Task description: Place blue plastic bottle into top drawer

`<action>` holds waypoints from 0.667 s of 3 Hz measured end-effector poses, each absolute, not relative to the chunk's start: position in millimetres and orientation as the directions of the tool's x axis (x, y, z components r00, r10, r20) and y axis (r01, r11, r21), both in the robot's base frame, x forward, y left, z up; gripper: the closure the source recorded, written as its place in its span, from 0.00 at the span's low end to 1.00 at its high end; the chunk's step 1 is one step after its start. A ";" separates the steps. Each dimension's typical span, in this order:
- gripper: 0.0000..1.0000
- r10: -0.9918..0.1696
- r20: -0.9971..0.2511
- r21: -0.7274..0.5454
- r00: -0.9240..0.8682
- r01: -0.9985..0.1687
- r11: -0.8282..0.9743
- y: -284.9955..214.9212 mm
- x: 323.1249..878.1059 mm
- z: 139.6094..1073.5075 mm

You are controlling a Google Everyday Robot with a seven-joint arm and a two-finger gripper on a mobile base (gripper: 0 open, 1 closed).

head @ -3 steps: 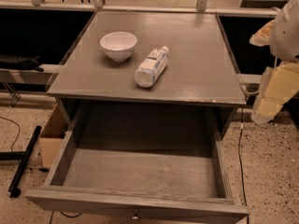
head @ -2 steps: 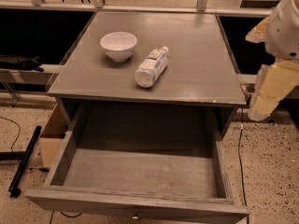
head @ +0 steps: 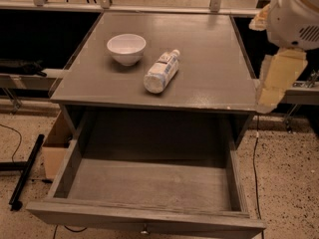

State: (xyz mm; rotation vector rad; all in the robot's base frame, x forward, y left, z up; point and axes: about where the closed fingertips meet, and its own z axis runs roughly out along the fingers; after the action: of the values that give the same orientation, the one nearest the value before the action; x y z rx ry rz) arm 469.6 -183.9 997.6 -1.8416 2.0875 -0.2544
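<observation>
— What's the room like?
— A grey table (head: 209,54) stands on a speckled floor (head: 289,183). On top, the blue plastic bottle (head: 161,71) lies on its side just beside a white bowl (head: 126,48). Below, the top drawer (head: 144,218) stands open.
— And the gripper (head: 276,81)?
— It hangs off the table's right edge, holding nothing. It is open.

A white bowl (head: 126,48) sits on the grey table (head: 209,63); a tan box (head: 56,146) stands on the speckled floor (head: 289,173).
</observation>
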 end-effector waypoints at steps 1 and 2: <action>0.00 -0.989 -0.126 -0.369 -0.073 -0.922 0.115 -178.6 480.9 1000.9; 0.00 -0.989 -0.128 -0.372 -0.067 -0.922 0.110 -179.9 494.6 999.1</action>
State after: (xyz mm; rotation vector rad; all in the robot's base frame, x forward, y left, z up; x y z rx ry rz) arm 494.6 -179.9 999.1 -1.8687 2.0497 -0.2722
